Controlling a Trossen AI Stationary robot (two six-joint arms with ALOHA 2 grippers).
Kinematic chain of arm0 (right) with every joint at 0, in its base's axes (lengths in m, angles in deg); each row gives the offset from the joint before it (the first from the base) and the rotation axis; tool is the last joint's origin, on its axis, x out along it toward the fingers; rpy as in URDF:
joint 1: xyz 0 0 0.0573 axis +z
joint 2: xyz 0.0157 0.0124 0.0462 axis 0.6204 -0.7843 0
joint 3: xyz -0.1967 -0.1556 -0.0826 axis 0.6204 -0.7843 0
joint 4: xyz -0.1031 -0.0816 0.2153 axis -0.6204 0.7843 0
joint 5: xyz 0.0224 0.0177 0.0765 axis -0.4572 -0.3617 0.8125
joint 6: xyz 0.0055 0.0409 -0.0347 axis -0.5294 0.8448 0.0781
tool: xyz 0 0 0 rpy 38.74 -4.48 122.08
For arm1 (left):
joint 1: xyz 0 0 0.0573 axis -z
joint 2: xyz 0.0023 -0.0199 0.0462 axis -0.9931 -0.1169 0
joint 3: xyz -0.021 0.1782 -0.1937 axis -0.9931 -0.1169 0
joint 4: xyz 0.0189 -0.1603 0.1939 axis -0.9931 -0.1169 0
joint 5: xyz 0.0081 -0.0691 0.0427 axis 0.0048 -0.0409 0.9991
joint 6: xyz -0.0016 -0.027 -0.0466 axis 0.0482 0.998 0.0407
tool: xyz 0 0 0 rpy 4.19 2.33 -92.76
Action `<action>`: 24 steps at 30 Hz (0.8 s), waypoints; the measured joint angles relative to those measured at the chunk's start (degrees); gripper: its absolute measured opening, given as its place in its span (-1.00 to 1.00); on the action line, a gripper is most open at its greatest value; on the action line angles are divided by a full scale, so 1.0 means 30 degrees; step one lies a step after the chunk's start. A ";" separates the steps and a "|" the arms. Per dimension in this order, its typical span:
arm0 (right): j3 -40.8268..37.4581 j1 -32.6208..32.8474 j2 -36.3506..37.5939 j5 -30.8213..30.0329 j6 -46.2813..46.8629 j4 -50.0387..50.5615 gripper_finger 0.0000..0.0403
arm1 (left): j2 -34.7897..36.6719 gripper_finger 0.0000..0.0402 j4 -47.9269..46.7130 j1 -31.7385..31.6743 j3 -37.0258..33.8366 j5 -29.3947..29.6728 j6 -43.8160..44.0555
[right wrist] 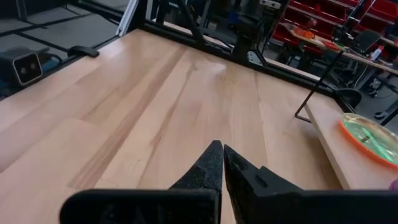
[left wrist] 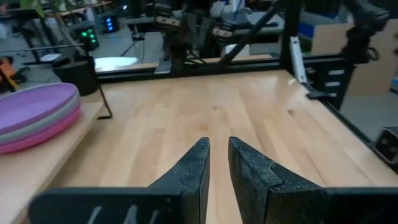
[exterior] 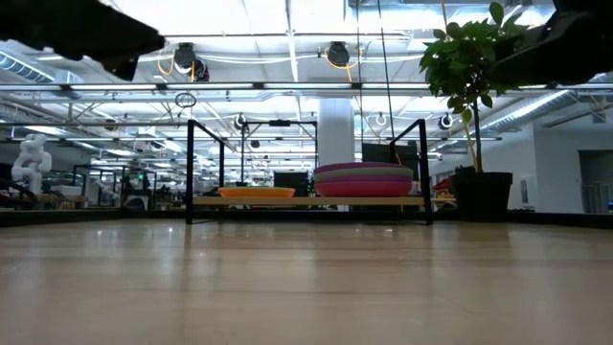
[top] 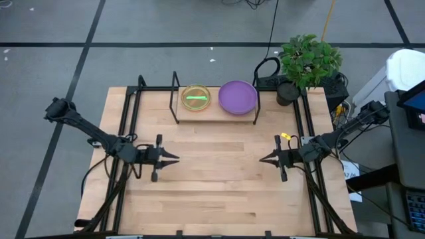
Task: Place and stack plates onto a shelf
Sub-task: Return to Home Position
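Observation:
The shelf (top: 216,113) stands at the table's far edge, a light plank between black bent-metal frames. On its right half lies a stack of large plates (top: 237,97) with a purple one on top; the low view shows purple, teal and magenta layers (exterior: 363,179). On its left half lies the stack of small translucent plates (top: 196,97), green over orange (right wrist: 369,136). My left gripper (top: 174,158) hovers at mid-table on the left, slightly open and holding nothing (left wrist: 218,147). My right gripper (top: 261,159) hovers at mid-table on the right, shut and holding nothing (right wrist: 221,147).
A potted plant (top: 307,61) stands at the table's far right corner, beside the shelf's right frame. Black rails (top: 129,119) run along the table's left and right sides. Bare wood (top: 219,179) lies between the two grippers and toward the near edge.

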 joint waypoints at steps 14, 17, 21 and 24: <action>-0.1929 -0.0015 0.1711 0.0510 -0.0780 0.0022 -1.00 | 0.1567 -0.68 0.4177 0.0979 -0.4349 0.0240 -0.0466; -0.2175 -0.0015 0.1972 0.0497 -0.0926 0.0015 -1.00 | 0.1562 -0.68 0.5387 0.0954 -0.5259 0.0103 -0.1108; -0.2615 -0.0308 0.2315 0.0510 -0.0947 0.0015 -1.00 | 0.1582 -0.82 0.5872 0.0895 -0.5624 0.0080 -0.1788; -0.3006 -0.0604 0.2540 0.0522 -0.0919 -0.0222 -1.00 | 0.1589 -0.96 0.6143 0.0706 -0.5624 0.0066 -0.2364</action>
